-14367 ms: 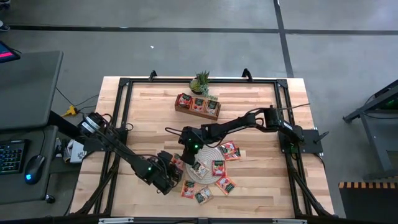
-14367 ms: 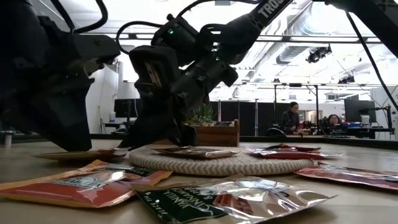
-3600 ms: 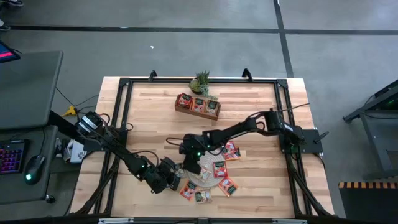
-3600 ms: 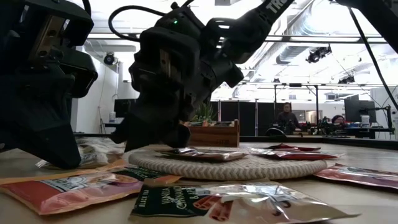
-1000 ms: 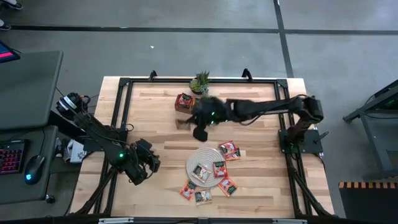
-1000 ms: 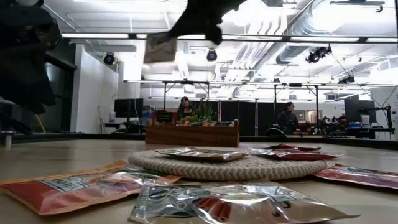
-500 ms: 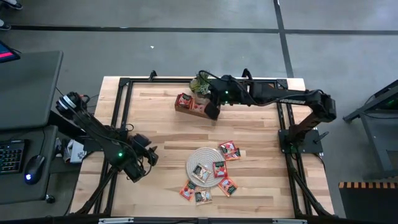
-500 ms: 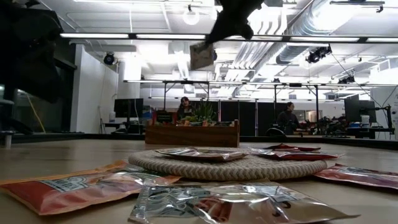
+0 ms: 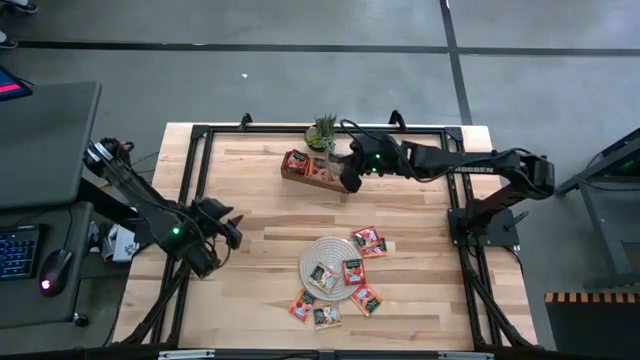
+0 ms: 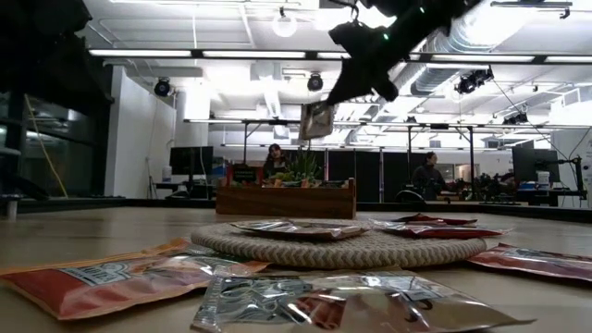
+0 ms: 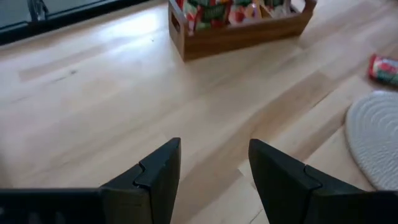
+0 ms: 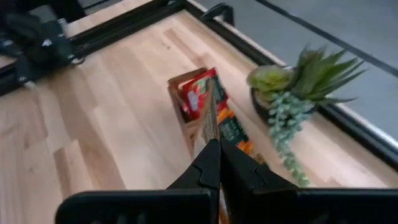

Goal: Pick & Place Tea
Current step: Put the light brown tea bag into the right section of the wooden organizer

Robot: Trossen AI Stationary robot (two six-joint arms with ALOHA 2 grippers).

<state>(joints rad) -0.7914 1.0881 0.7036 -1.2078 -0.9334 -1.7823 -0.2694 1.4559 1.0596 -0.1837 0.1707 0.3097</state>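
Tea sachet (image 10: 316, 120) in right pincer (image 12: 217, 151), label unreadable, above tray (image 9: 316, 170)

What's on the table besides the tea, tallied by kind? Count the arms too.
wooden tray: 1
woven mat: 1
potted plant: 1
robot arms: 2 (left arm, right arm)
Total: 5

Two black jointed arms with looping black cables and small green indicator lights.
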